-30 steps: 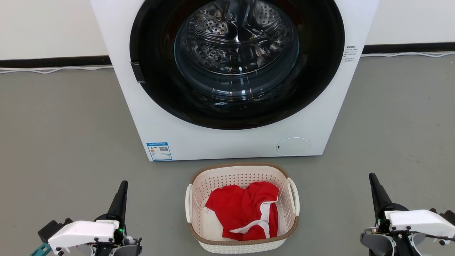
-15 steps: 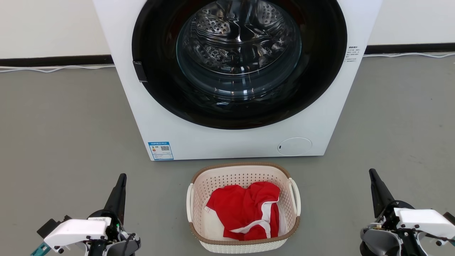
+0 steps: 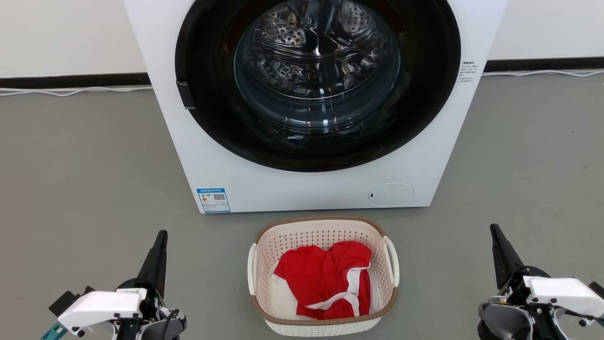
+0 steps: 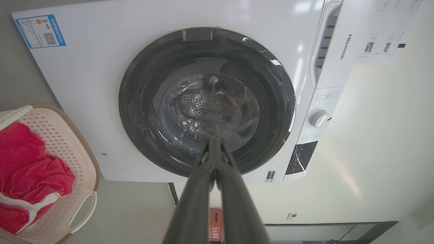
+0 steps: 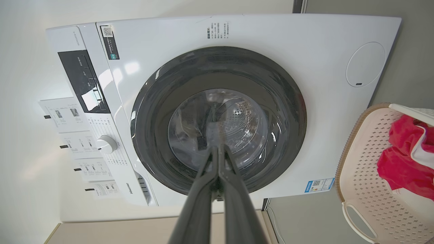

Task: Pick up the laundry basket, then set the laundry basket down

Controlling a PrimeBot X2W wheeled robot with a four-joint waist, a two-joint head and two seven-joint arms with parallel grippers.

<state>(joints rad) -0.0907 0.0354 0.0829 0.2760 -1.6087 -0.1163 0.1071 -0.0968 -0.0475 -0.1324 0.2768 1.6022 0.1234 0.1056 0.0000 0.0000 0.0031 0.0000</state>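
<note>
Our left gripper [image 3: 162, 236] and right gripper [image 3: 494, 230] are both pinched shut, holding nothing, well apart either side of the washer's [image 3: 292, 189] front. The basket [image 3: 283, 241] sits on grey floor [image 3: 94, 165] just before the washer, between them, about equally near each, one handle [image 3: 250, 269] facing each; we cannot tell its long axis.

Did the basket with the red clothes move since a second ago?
No. The laundry basket sits in the same spot just in front of the washing machine. The whole picture slid a tiny bit, so the camera moved, not the basket.
</note>
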